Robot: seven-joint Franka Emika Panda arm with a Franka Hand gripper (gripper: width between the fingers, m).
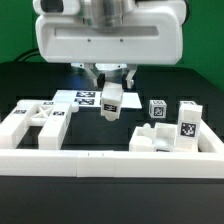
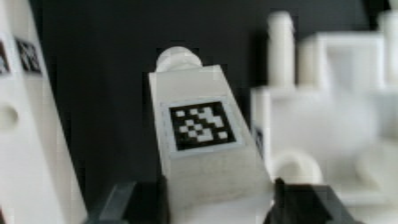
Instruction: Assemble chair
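Observation:
My gripper [image 1: 111, 85] hangs above the middle of the table, shut on a chunky white chair piece [image 1: 111, 102] with a black-and-white tag on its face. In the wrist view that piece [image 2: 205, 140] fills the middle between my two dark fingers [image 2: 128, 203] and tapers to a rounded end. It is lifted off the black table. More white chair pieces lie at the exterior view's left [image 1: 35, 122] and at its right [image 1: 172, 128], several of them tagged.
A long plain white rail [image 1: 110, 159] runs across the front of the table. The marker board [image 1: 82, 98] lies flat behind the held piece. Blurred white pieces [image 2: 329, 95] show beyond it in the wrist view.

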